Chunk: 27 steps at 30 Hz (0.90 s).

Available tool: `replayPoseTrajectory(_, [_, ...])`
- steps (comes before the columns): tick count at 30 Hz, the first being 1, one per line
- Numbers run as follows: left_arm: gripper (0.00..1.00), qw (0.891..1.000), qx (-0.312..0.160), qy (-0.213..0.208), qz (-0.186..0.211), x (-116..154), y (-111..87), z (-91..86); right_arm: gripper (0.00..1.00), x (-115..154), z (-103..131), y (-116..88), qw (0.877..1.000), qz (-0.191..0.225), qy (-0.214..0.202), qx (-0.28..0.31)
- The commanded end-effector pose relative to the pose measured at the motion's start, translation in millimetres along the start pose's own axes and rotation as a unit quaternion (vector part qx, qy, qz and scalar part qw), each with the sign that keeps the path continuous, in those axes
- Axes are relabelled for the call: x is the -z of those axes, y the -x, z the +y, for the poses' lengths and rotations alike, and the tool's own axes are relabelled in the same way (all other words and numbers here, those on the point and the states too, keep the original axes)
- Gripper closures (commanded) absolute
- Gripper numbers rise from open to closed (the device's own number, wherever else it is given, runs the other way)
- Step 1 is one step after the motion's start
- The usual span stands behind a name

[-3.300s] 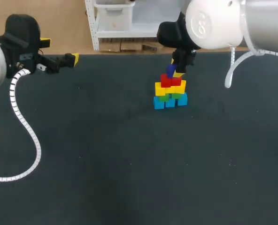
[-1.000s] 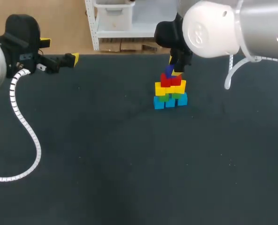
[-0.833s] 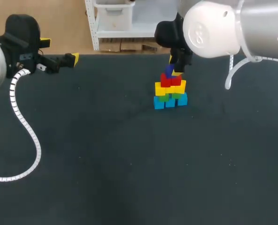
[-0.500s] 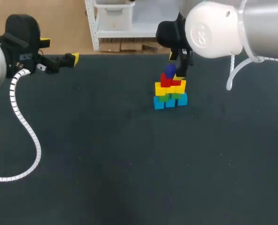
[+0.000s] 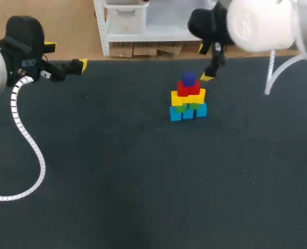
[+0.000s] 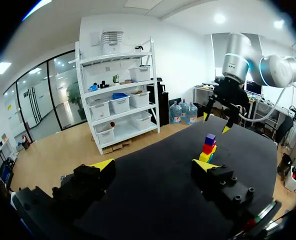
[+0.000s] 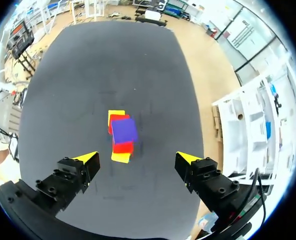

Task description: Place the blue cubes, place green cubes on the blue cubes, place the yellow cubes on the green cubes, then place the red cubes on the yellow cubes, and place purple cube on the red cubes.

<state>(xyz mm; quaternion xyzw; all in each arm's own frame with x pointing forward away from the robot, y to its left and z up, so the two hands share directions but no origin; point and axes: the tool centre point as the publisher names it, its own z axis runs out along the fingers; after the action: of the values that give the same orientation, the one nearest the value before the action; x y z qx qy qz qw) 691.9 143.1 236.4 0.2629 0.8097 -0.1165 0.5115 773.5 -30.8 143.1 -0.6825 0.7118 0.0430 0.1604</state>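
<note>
Purple cube (image 5: 189,79) sits on the very top of the finished stack, near the far edge of the dark table (image 5: 117,171) in the head view. Under it come the red cubes (image 5: 188,90), then the yellow cubes (image 5: 188,97), the green cubes (image 5: 186,107) and, at the bottom, the blue cubes (image 5: 188,113). The right gripper (image 5: 204,63) hangs just beyond the stack and a little to its right, touching nothing, with its jaws wide apart. The left gripper (image 5: 65,56) is well apart from the stack, at the far left of the table, and its jaws are also apart with nothing between them.

From the left wrist, the left gripper (image 6: 153,167) shows its two yellow tips spread wide. The stack stands far ahead of it, with the purple cube (image 6: 210,138) over the red cubes (image 6: 208,148) and the yellow cubes (image 6: 205,157). The right gripper (image 6: 215,123) hangs above the stack, spread.

From the right wrist, the right gripper (image 7: 136,159) looks down on the stack. The purple cube (image 7: 124,131) lies below, between the lines of the spread fingers, which do not touch it. Edges of the red cubes (image 7: 122,147) and yellow cubes (image 7: 120,157) show around it.
</note>
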Motion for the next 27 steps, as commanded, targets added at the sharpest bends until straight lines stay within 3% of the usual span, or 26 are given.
replayPoseTrajectory(1, [0.00,1.000,-0.001,-0.019,-0.004,0.7,-1.5,4.3,0.00,21.8,10.2,-23.3,0.999,-0.031,-0.030,-0.025])
replayPoseTrajectory(11, [0.00,1.000,-0.001,-0.019,-0.004,0.7,-1.5,4.3,0.00,48.4,3.0,-66.9,0.987,-0.088,-0.060,-0.118])
replayPoseTrajectory(27, [0.00,1.000,-0.001,-0.019,-0.004,0.7,-1.5,4.3,0.00,64.6,0.4,-116.0,0.961,-0.132,-0.105,-0.220])
